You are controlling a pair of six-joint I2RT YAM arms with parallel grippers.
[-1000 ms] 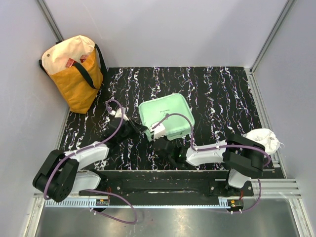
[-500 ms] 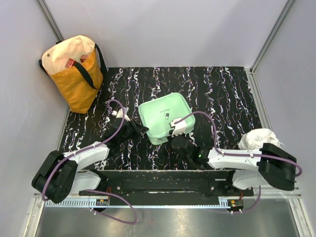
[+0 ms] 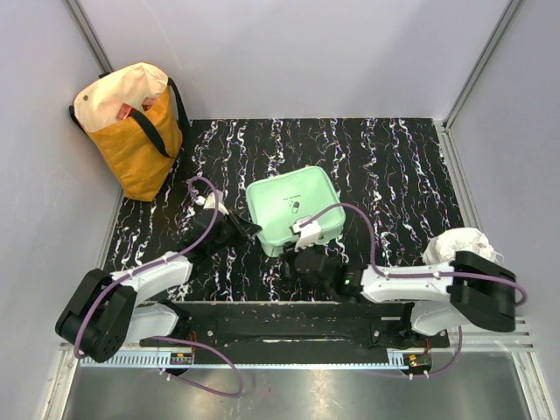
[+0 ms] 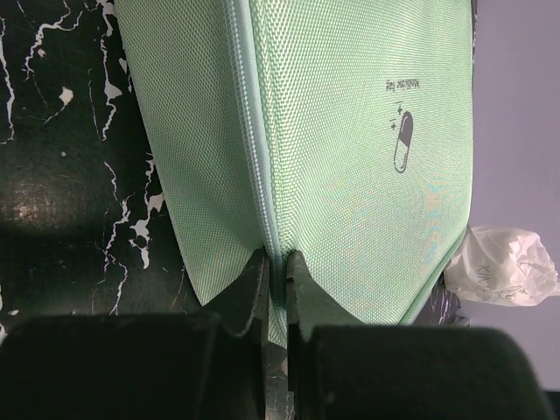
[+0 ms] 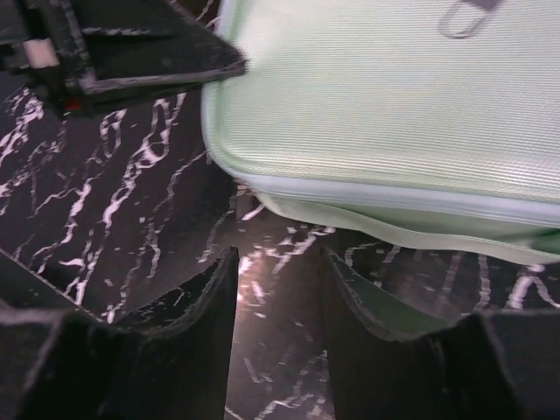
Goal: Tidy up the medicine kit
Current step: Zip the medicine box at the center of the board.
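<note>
The medicine kit [image 3: 293, 208], a mint-green zip case with a pill logo [image 4: 402, 149], lies lid up in the middle of the black marbled table. My left gripper [image 3: 254, 229] is at its near left corner. In the left wrist view that gripper [image 4: 276, 267] is shut on the kit's zip seam. My right gripper [image 3: 297, 255] sits low at the kit's near edge. In the right wrist view it [image 5: 278, 255] stands open over bare table, just short of the kit [image 5: 394, 96], with nothing between its fingers. The left gripper's black fingers [image 5: 131, 52] show at the upper left there.
A yellow-and-cream tote bag [image 3: 131, 127] stands at the back left corner. A crumpled white bag [image 3: 464, 245] lies at the table's right edge, also seen as white crumpled material [image 4: 507, 267] beyond the kit. Grey walls and metal posts enclose the table.
The right arm's elbow swung out to the right, its gripper drew back off the kit's near edge, and it has opened. The left gripper has kept its hold.
</note>
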